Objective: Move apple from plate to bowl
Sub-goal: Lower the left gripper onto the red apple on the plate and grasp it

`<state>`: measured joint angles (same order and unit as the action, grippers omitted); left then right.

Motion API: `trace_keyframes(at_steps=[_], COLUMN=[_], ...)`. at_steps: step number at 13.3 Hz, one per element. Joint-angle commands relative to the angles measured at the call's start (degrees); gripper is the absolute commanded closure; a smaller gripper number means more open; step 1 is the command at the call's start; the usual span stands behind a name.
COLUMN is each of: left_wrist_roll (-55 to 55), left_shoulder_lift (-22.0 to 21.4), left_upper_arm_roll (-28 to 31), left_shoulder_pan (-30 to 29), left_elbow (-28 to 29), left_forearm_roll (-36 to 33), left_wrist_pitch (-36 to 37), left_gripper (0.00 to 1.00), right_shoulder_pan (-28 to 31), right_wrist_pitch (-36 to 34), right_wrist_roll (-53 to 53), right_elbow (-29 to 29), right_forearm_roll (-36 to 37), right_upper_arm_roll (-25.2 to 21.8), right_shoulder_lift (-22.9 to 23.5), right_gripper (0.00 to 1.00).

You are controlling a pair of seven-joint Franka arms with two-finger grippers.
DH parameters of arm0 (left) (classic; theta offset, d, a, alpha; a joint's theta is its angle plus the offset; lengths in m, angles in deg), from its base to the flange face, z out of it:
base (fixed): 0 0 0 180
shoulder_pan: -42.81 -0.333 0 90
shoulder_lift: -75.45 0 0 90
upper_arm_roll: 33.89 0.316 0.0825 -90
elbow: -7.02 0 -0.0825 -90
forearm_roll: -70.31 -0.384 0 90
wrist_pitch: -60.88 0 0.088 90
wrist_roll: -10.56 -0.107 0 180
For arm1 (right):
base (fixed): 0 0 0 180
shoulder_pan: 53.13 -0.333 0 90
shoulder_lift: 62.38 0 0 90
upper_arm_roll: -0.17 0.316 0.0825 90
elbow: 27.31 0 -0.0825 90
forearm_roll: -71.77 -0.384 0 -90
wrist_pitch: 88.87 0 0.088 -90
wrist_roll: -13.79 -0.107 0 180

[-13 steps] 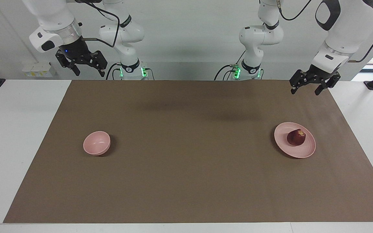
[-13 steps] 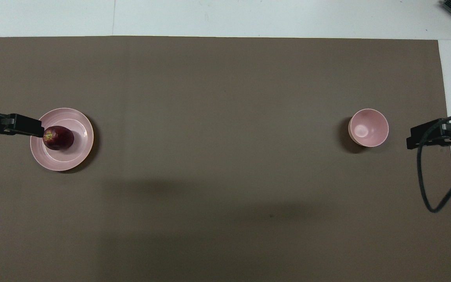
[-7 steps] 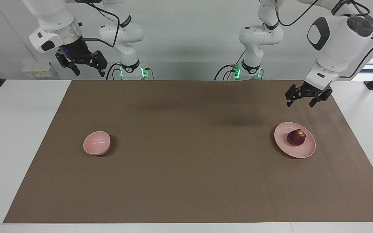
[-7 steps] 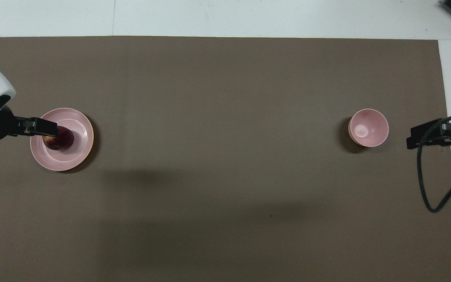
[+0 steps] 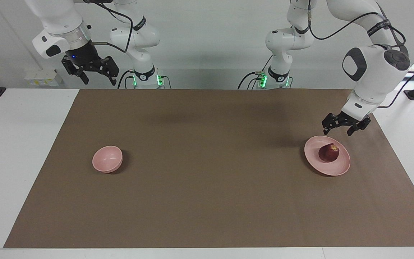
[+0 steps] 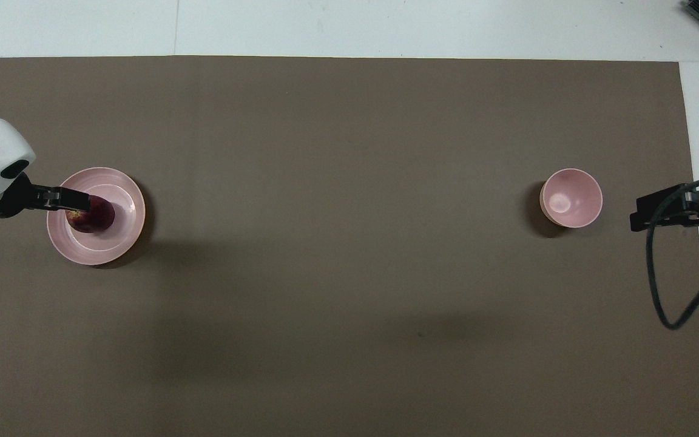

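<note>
Apple lies near the middle of the plate, below the left arm's fingers and not yet touched, so the move has not begun.

Toward the right arm's end of the table, the right gripper waits high up with its fingers spread. Nothing is between them. The bowl stands low below them, well apart. I judge this arm is parked there to leave the way into the bowl free.

The bowl is upright and holds nothing, ready to take the fruit. A wide stretch of brown mat separates it from the plate.

The left gripper hangs over the plate's rim, fingers pointing down and spread wider than the apple. They seem held open like this so they can drop on either side of it and close.
</note>
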<state>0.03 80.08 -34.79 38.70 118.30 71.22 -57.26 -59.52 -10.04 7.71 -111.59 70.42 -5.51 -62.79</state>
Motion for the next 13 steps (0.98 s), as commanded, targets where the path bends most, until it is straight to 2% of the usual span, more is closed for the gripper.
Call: trace_keyframes(at_steps=[1, 5, 9, 10, 11, 12, 13], left_wrist_roll=[-1.68, -1.33, -1.77, -3.16, -5.09, -4.76, -4.67], left_shoulder_lift=[4.32, 7.39, 9.60, 10.12, 10.56, 10.48, 10.57], left_upper_arm_roll=[-0.43, -0.51, -0.51, -0.43, -0.51, -0.51, -0.51], left_shoulder_pan=[-1.86, -1.86, -2.65, -2.83, -3.44, -3.97, -4.06], left_elbow=[1.56, 4.90, 6.58, 6.58, 6.49, 6.14, 5.70], left_forearm_roll=[-0.82, -0.73, -0.82, -0.82, -0.82, -0.73, -0.73], left_wrist_pitch=[-6.20, -13.86, -18.52, -18.71, -18.71, -17.66, -16.70], left_gripper=[0.00, 0.00, 0.00, 0.03, 0.80, 1.00, 1.00], right_shoulder_pan=[0.76, 1.11, 0.41, 0.50, 0.58, 0.67, 0.59], right_wrist_pitch=[0.80, 0.54, 0.80, 0.80, 0.80, 0.80, 0.80], right_wrist_roll=[0.54, 1.07, 1.33, 1.25, 1.25, 1.33, 1.94], right_elbow=[-1.42, -1.42, -1.77, -1.86, -1.95, -2.03, -2.04], right_forearm_roll=[-0.15, -0.23, -0.23, -0.23, -0.23, -0.41, -0.41], right_upper_arm_roll=[0.50, 0.32, 1.02, 1.11, 1.11, 1.11, 1.11], right_shoulder_lift=[-1.08, -0.99, -1.26, -1.26, -1.34, -1.34, -1.43], right_gripper=[0.00, 0.00, 0.00, 0.00, 0.00, 0.00, 0.00])
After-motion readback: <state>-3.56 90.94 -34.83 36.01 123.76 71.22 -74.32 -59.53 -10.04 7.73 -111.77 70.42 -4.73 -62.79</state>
